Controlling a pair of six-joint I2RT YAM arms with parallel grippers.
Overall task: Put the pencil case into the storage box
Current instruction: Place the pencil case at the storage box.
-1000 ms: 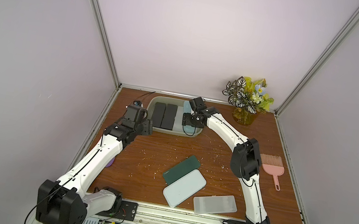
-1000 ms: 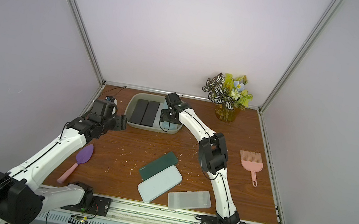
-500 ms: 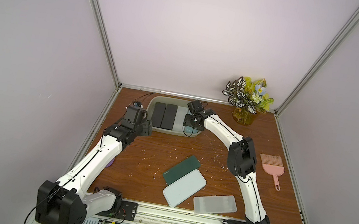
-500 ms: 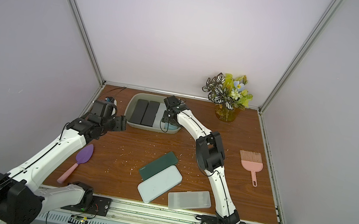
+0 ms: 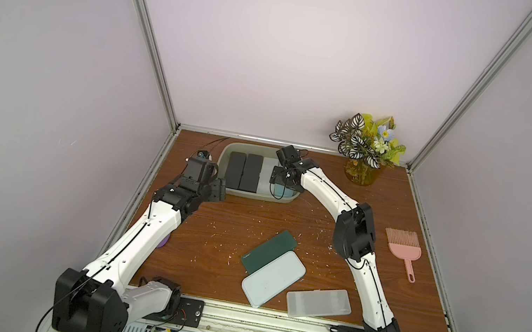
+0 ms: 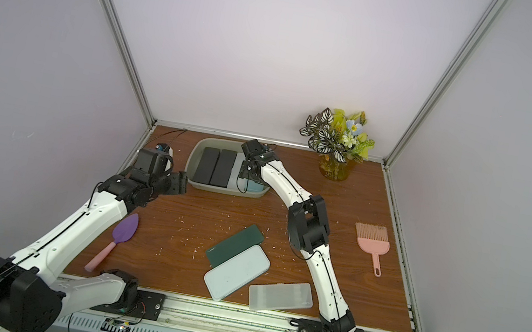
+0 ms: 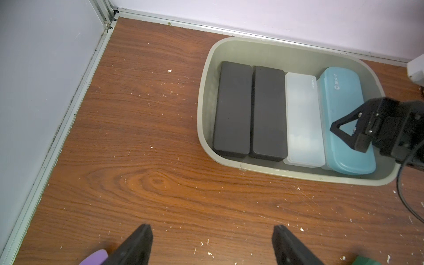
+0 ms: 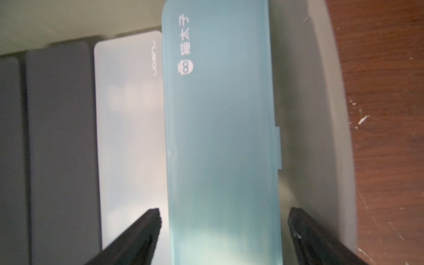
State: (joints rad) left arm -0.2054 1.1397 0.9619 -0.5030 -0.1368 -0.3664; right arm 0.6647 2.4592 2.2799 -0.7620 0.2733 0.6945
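I am watching the right end effector [image 8: 223, 213] hanging low over the box [image 7: 275, 49], its jaws standing wide on either side of the blue case [image 8: 218, 126]. A sliver of gap is showing at each side, so it is gripping nothing. The blue case is lying inside the box at the end nearest the right arm, lengthwise beside a frosted case [image 7: 302, 119]. Its long edge is pressing against or riding slightly over that neighbour; I cannot tell which. An inner black case [image 7: 268, 112] and an outer black case [image 7: 231, 107] are filling the rest of the row.

The left end effector [image 7: 212, 231] is hovering over bare table [image 7: 137, 137] just beside the box's other end, jaws spread wide and holding nothing.

Nearer the arm bases, a green case [image 5: 270, 250] and a pale case [image 5: 274, 277] are lying side by side and touching, with a clear case [image 5: 318, 302] near them, all well apart from the box. A pink brush [image 5: 403, 246] is lying by the right arm, a purple scoop [image 6: 124, 230] beside the left arm, and a plant [image 5: 367, 148] is standing in the far corner
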